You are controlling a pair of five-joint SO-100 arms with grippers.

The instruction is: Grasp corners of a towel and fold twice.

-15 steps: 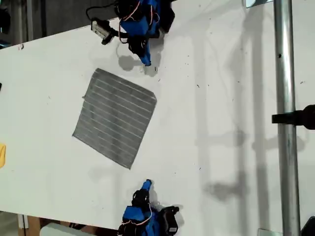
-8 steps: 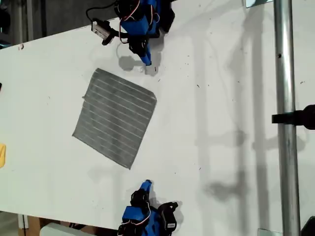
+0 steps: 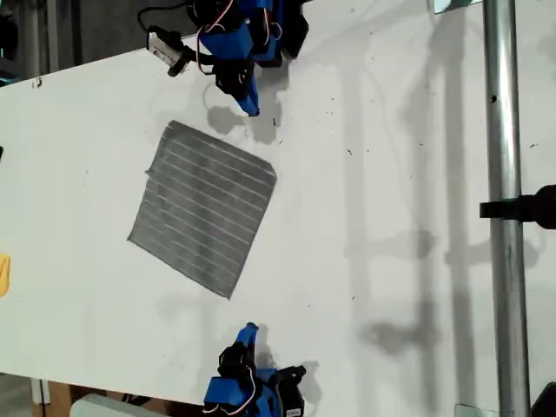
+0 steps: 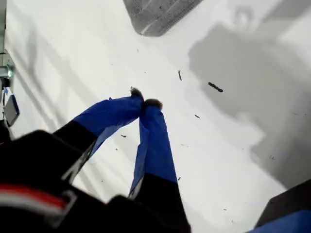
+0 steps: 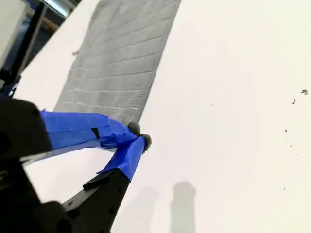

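Note:
The grey striped towel [image 3: 204, 207] lies flat and unfolded on the white table, turned like a diamond. My first gripper [image 3: 252, 109] hangs at the exterior view's top, shut on nothing, a short way from the towel's upper edge. Its wrist view shows the shut tips [image 4: 145, 99] over bare table, with one towel corner [image 4: 143, 33] well ahead of them. My second gripper [image 3: 250, 328] sits at the exterior view's bottom, also shut and empty. Its tips [image 5: 139, 135] hover just short of the towel's nearest corner [image 5: 131, 119], and the cloth [image 5: 124, 53] stretches away beyond.
A small yellow object [image 3: 3, 274] lies at the exterior view's left edge. A metal pole [image 3: 504, 208] with a black clamp runs down the exterior view's right side. Small dark specks [image 4: 215, 87] dot the table near my first gripper.
My first arm has swung slightly toward the exterior view's left. My second arm has shifted a little the same way. The towel has not moved.

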